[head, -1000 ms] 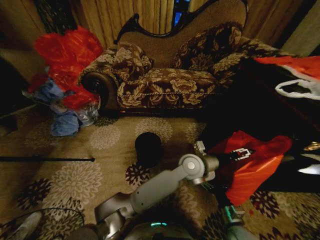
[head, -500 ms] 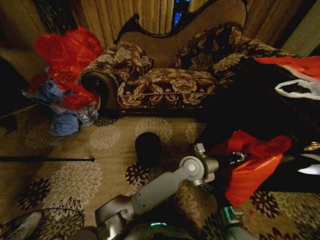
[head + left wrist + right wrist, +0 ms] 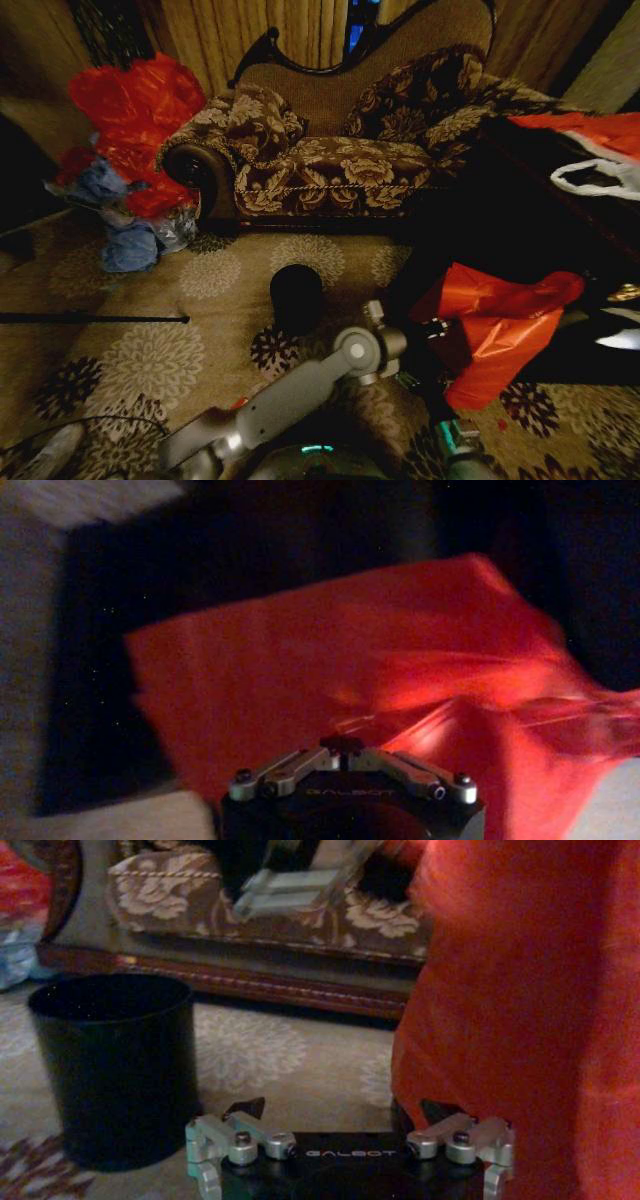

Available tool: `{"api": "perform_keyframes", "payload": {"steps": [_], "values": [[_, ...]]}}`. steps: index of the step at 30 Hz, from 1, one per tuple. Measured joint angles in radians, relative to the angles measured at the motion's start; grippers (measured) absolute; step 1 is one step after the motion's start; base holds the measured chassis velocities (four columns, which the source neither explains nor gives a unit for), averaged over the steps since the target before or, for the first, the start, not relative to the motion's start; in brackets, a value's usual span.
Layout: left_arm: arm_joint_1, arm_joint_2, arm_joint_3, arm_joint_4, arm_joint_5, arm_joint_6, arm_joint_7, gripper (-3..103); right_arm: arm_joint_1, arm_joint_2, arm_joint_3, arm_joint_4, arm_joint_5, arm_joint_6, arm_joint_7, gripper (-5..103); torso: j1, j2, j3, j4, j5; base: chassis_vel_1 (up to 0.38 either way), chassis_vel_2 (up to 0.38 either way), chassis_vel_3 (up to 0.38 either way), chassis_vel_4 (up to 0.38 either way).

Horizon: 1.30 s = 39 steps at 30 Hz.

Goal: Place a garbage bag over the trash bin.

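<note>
**Red bag held up to the right of the black bin**

At far left in the head view, big bulging red sacks (image 3: 135, 105) are heaped on blue bundles (image 3: 125, 240) beside the arm of a brown floral upholstered sofa (image 3: 340, 150). In front of the sofa, on the beige flower-patterned carpet (image 3: 150, 350), stands the small black cylindrical trash bin (image 3: 296, 296), upright, its mouth uncovered. The right wrist view shows it too (image 3: 115, 1065), on the carpet, apart from the bag.

The grey left arm reaches from bottom centre toward the right, and the left end effector (image 3: 432, 328) meets the near edge of the thin glossy red plastic garbage bag (image 3: 495, 325). In its wrist view its fingers (image 3: 345, 746) are pinched together on a fold of the bag (image 3: 330, 675).

The bag hangs off the floor, right of the bin. The right end effector (image 3: 345, 1110) has its fingers spread wide, one fingertip against the red plastic (image 3: 510, 1005).
</note>
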<state>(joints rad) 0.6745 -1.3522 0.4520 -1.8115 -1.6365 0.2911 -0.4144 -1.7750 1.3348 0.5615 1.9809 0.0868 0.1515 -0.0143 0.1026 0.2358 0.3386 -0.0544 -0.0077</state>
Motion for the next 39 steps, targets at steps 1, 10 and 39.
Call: {"api": "perform_keyframes", "payload": {"steps": [1, 10, 39], "values": [[0.009, 0.024, -0.009, 0.000, 0.009, 0.004, 0.005, 0, -0.002, 0.001, -0.002, -0.006, -0.006, 0.006, -0.007, 100, 0.000, 0.000, 0.000, 0.0000, 0.0000, 0.000, 0.000, 0.000, 0.000], [0.135, 0.203, -0.159, -0.024, 0.113, 0.028, 0.042, 0, -0.004, -0.007, -0.017, -0.049, -0.021, 0.043, -0.049, 100, 0.000, 0.000, 0.000, 0.0000, -0.0003, 0.000, 0.000, 0.000, 0.000], [0.353, 0.486, -0.513, -0.223, 0.150, 0.117, 0.068, 3, 0.013, -0.046, -0.040, -0.075, 0.006, 0.055, -0.073, 100, 0.000, 0.000, 0.000, -0.0001, 0.0005, 0.000, 0.000, 0.000, 0.000]]}}
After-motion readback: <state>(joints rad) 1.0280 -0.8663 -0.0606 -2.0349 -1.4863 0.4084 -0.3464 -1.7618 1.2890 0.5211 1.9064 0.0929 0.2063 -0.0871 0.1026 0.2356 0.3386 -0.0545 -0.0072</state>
